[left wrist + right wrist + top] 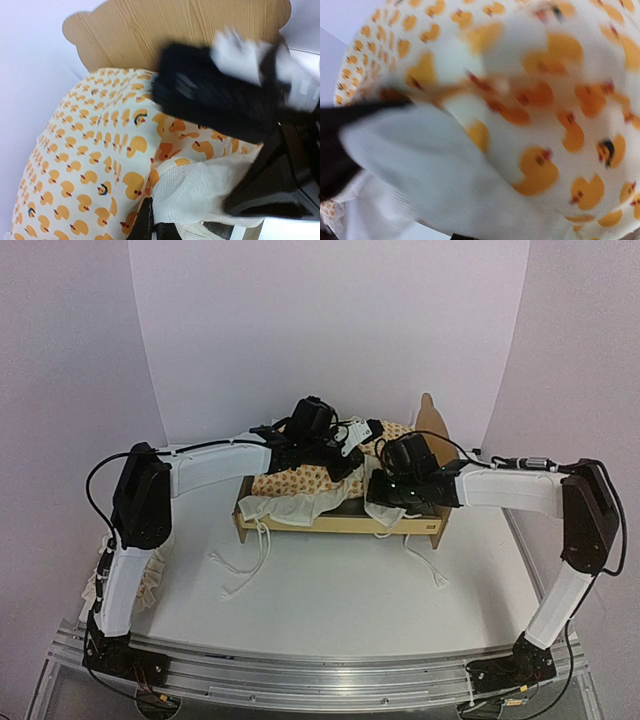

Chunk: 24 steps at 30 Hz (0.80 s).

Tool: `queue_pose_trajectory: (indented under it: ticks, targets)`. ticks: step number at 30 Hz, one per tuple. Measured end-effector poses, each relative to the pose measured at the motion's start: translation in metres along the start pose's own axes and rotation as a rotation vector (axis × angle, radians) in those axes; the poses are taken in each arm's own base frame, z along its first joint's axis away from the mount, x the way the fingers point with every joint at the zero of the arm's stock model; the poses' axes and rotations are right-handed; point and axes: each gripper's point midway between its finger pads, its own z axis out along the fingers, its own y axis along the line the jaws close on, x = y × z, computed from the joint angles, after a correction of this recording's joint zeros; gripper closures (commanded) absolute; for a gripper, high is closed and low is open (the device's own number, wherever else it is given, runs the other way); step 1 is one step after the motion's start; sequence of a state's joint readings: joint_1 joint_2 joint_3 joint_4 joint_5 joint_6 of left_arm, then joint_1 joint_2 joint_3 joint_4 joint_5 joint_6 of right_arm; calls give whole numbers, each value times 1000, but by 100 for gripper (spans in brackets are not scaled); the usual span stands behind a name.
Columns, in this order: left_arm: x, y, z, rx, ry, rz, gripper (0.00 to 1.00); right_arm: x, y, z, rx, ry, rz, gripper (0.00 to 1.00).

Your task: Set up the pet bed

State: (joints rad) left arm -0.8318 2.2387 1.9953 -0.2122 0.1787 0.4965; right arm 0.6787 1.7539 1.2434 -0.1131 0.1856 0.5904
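Nearest us, a silver aluminium rail (320, 665) carries both arms. At far left a small cream ruffled pillow (155, 575) lies unplaced. Mid-tabletop, the light plywood pet bed (330, 523) with its scalloped headboard holds a cream duck-print cushion (300, 480), rumpled and overhanging. The left tool (152, 226) and right tool (383, 498) are closed over it; we cannot tell whether either pinches fabric. We judge smoothing and the pillow remain. The tabletop (330, 610) is white, the backdrop (330, 330) pale lilac.

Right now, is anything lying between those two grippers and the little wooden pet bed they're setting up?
Yes. The duck-print cushion lies across the pet bed, and the left gripper and right gripper are both over that cloth. The headboard and parts of the front rail and base are bare.
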Motion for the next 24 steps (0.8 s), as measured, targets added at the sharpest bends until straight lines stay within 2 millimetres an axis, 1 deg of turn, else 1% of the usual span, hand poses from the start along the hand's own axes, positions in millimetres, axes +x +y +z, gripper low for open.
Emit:
queue_pose_trajectory:
  ticks: [2, 4, 5, 6, 8, 10, 12, 14, 17, 19, 22, 24]
  targets:
    - [-7, 5, -1, -16, -27, 4, 100, 17, -23, -3, 70, 42, -2, 97]
    - [-11, 8, -1, -27, -45, 8, 100, 35, -48, -10, 151, 89, -9, 93]
    - [-13, 9, -2, -31, -51, 10, 100, 41, -58, -17, 184, 100, -9, 92]
    - [-13, 10, -2, -33, -55, 11, 100, 42, -66, -24, 210, 104, -8, 90]
    - [-14, 11, -2, -34, -59, 12, 100, 36, -78, -43, 254, 91, -1, 89]
    - [-15, 10, -3, -27, -63, 12, 100, 24, -86, -59, 280, 62, 10, 87]
    - [-16, 7, -5, -4, -72, 11, 100, 13, -93, -70, 304, 35, 20, 86]
    - [-20, 4, -7, 15, -86, 12, 100, 8, -97, -73, 326, 31, 21, 86]
    - [-25, -1, -9, 46, -107, 8, 100, 5, -95, -75, 329, 44, 4, 83]
    - [-28, -3, -10, 62, -117, 0, 100, 2, -86, -77, 303, 51, -29, 82]
    - [-30, -6, -11, 77, -127, -10, 100, 7, -53, -76, 197, 67, -119, 82]
    - [-31, -6, -11, 80, -129, -10, 100, 17, -22, -77, 88, 81, -167, 83]
